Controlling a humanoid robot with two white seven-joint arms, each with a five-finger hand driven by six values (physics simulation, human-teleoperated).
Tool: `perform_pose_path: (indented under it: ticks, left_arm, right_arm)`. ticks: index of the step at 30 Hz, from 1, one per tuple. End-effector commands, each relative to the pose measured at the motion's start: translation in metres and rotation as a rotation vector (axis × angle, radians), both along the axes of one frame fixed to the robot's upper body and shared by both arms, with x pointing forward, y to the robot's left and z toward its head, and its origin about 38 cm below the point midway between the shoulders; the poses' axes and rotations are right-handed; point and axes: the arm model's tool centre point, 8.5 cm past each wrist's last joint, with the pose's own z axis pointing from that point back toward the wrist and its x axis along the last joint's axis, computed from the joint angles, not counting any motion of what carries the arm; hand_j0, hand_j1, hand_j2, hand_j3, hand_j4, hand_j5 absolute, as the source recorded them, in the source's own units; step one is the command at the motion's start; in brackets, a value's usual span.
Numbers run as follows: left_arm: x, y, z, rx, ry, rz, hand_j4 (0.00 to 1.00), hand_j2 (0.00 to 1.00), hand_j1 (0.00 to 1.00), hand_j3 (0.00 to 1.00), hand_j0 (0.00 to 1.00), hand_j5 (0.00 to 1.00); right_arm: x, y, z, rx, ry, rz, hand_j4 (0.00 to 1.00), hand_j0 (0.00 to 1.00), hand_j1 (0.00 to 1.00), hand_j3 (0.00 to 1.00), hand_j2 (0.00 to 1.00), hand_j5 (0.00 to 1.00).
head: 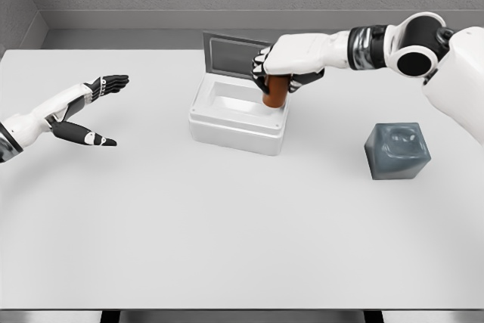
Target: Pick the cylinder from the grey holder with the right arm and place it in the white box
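Right hand (291, 66) clamps the brown cylinder (274, 92) over the right rim of the white box (236, 122), upper centre; shift it left to clear that wall, lower upright, then release; left hand (91, 107) spread idle, grey holder (397, 149) vacated.

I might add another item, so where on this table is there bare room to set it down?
Free: the wide front of the table, and the stretch between the left hand and the white box. Crowded: the box's right rim, where the right hand holds the cylinder, well left of the grey holder.
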Motion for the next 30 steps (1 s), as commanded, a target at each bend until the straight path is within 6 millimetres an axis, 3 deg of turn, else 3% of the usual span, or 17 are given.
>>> perform_pose_path:
  ticks: [1,20,21,22,24,28,30]
  left_arm:
    - [0.000,0.000,0.001,-0.007,0.000,0.003,1.00,1.00,1.00,1.00,1.00,1.00]
    - [0.000,0.001,0.000,-0.007,0.001,0.003,1.00,1.00,1.00,1.00,1.00,1.00]
    - [0.000,0.001,0.000,-0.007,0.001,0.003,1.00,1.00,1.00,1.00,1.00,1.00]
    - [0.000,0.001,0.000,-0.007,0.001,0.003,1.00,1.00,1.00,1.00,1.00,1.00]
    - [0.000,0.001,0.000,-0.007,0.001,0.003,1.00,1.00,1.00,1.00,1.00,1.00]
    - [-0.001,0.000,0.000,-0.007,0.002,0.002,1.00,1.00,1.00,1.00,1.00,1.00]
    - [-0.001,0.000,0.000,-0.007,0.002,0.002,1.00,1.00,1.00,1.00,1.00,1.00]
  right_arm:
    - [0.001,0.000,-0.001,0.001,0.004,-0.004,0.10,0.10,0.10,0.10,0.10,0.10]
    - [0.000,0.001,0.000,0.001,0.000,0.001,0.12,0.12,0.12,0.12,0.12,0.12]
    - [0.000,0.002,0.000,-0.004,-0.004,0.001,0.26,0.26,0.26,0.26,0.26,0.26]
    - [0.000,0.001,0.001,-0.008,-0.008,0.000,0.67,0.67,0.67,0.67,0.67,0.67]
    - [0.000,0.001,0.001,-0.027,-0.024,0.001,0.98,0.98,0.98,0.98,0.98,0.98]
    - [-0.005,0.009,0.009,-0.021,-0.046,0.031,1.00,1.00,1.00,1.00,1.00,1.00]
    - [-0.013,0.018,0.023,-0.002,-0.082,0.070,1.00,1.00,1.00,1.00,1.00,1.00]
